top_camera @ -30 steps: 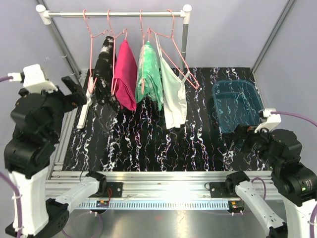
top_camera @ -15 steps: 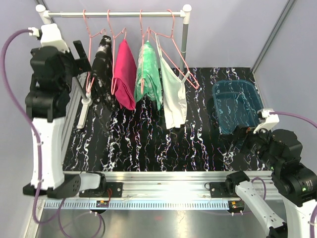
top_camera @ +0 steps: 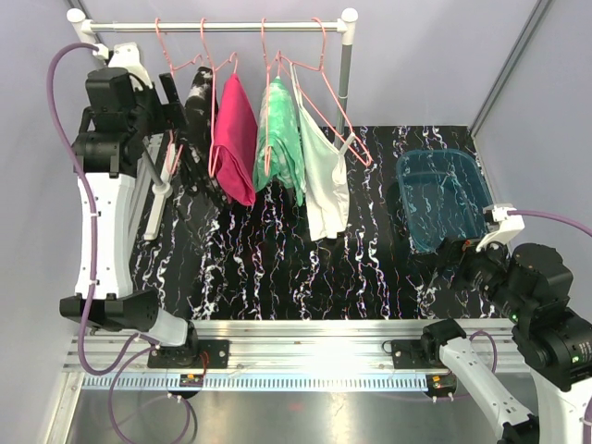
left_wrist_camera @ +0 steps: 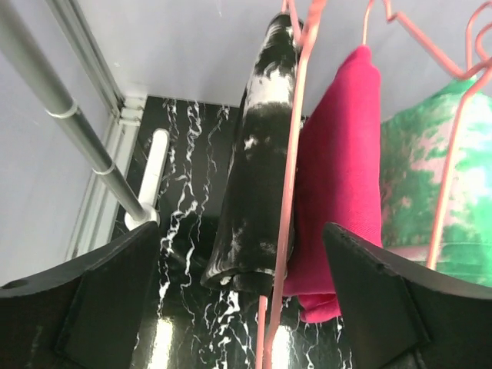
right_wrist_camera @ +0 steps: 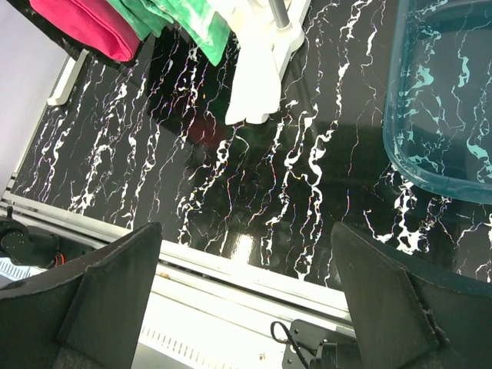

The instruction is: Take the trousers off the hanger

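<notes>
- Black trousers with a white mottled print (left_wrist_camera: 257, 177) hung folded over a thin pink wire hanger (left_wrist_camera: 286, 192) in the upper middle of the left wrist view. They were the leftmost garment on the grey metal rail (top_camera: 213, 27) at the top of the overhead view.
- The left gripper (left_wrist_camera: 240, 238) was released, its dark fingers spread wide on either side of the trousers and gripping nothing.
- The right gripper (right_wrist_camera: 246, 238) was likewise spread and empty, at the lower right of the overhead view above the black, white-veined tabletop (right_wrist_camera: 254, 177).
- Risk: the wire ran right against the cloth, so a pinch could catch hanger and fabric together and drag the hanger off the rail.
- Risk: the folded magenta garment (left_wrist_camera: 342, 169) hung just beside the trousers, so a wide grab might snag it too.
- Risk: pulled at an angle, the limp cloth could bunch and jam on the hanger.
- The wire looked light and springy; the fabric looked soft and matte, draped in a narrow fold.
</notes>
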{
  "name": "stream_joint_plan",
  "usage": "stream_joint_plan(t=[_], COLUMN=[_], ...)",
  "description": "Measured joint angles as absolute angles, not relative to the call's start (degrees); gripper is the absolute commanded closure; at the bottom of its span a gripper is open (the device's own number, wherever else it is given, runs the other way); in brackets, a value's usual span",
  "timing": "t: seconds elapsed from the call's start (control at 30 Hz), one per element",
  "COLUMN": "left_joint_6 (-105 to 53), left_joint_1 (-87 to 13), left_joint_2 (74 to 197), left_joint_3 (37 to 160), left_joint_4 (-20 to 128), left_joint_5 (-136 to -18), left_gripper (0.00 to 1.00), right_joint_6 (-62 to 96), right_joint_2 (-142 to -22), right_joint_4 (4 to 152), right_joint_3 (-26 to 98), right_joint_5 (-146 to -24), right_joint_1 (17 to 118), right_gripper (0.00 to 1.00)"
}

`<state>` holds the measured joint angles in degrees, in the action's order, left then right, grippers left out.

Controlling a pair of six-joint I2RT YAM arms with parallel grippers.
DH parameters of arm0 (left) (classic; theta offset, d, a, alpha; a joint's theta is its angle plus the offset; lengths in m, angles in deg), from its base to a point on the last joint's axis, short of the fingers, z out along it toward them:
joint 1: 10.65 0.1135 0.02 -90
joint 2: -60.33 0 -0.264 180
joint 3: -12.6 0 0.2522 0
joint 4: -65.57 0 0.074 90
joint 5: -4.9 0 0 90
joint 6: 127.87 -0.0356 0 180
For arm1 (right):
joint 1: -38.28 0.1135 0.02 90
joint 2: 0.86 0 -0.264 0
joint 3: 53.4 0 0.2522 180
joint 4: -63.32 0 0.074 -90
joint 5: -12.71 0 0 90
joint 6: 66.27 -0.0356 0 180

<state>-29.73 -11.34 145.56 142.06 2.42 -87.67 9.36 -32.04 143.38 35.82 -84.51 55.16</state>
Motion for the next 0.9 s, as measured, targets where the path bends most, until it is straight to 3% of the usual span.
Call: stream_joint_plan(t=[0.2, 0.4, 0.63, 0.67, 0.73, 0.9], left_joint_6=[-29.1, -29.1, -29.2, -29.2, -28.9, -28.5], left_joint_1=[-11.3, -11.3, -11.3, -11.3, -11.3, -11.4], left_joint_2=[145.7, 146.7, 147.6, 147.8, 148.0, 148.5], left_joint_3=[136.6, 136.2, 137.1, 137.3, 137.9, 139.6], left_joint_4=[3.4, 4.3, 5.3, 5.2, 5.2, 4.6], left_joint_5=[-86.5, -85.7, -85.5, -85.5, -85.4, -84.9], left_gripper=[0.39, 0.78, 0.79, 0.82, 1.00, 1.00], right_joint_6=[9.4, 9.4, 9.4, 9.4, 9.4, 9.4], right_joint_2=[-32.0, -32.0, -32.0, -32.0, -32.0, -32.0], right_joint_4=[143.3, 143.3, 143.3, 143.3, 143.2, 142.9], right_joint_3=[35.2, 34.3, 33.2, 33.0, 32.7, 32.0], right_joint_5=[-85.1, -86.0, -86.1, -86.1, -86.5, -86.9], right_joint_1=[55.2, 55.2, 55.2, 55.2, 55.2, 55.2], right_gripper=[0.01, 0.00, 0.01, 0.01, 0.01, 0.01])
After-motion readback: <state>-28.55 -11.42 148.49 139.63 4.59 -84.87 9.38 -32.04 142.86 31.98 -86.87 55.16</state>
